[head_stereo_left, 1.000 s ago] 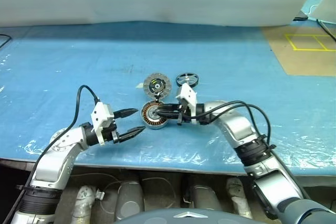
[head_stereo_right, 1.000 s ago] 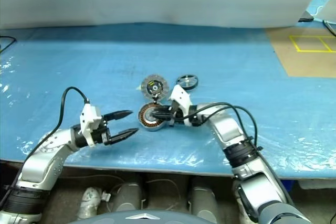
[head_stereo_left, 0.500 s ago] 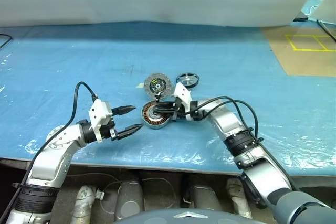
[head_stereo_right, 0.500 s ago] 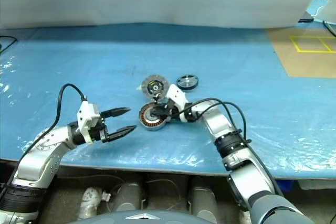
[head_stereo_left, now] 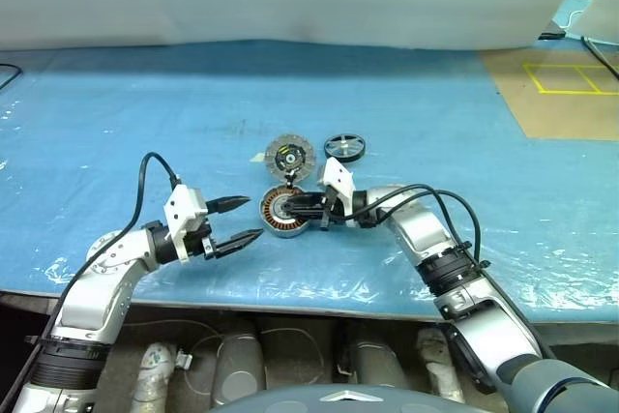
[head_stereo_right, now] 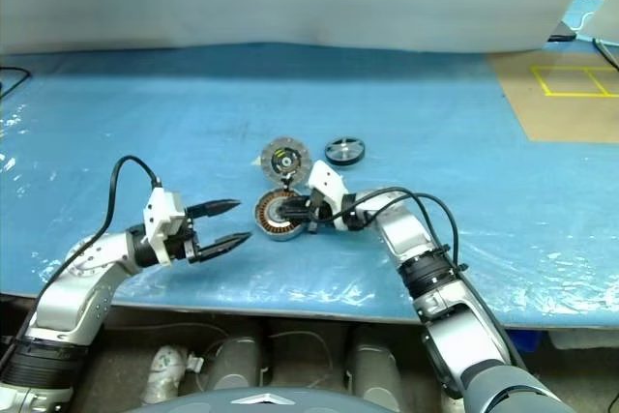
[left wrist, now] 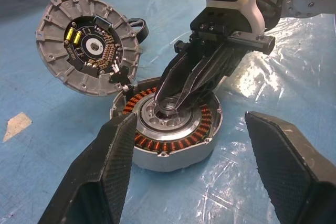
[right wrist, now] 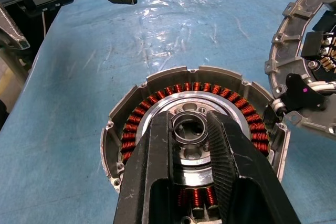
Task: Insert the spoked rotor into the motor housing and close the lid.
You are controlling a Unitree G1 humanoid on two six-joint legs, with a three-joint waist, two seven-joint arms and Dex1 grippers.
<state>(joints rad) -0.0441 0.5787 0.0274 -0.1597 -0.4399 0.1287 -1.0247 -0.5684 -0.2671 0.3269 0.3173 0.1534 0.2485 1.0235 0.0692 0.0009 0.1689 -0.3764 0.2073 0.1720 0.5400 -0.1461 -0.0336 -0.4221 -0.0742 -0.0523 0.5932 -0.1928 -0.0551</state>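
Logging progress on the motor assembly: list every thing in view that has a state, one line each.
motor housing: open, windings exposed, no rotor inside.
lid: swung up off the housing, tilted, inner side showing.
spoked rotor: lying on the blue table cover, untouched.
right pincer: nearly shut around the housing's centre hub ring.
left pincer: open, holding nothing, beside the housing.

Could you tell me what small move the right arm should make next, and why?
Probably stay at the hub and open the fingers slightly to let go: the right gripper pinches the silver centre hub of the copper-wound motor housing, which is empty, the rotor lying apart on the blue table.
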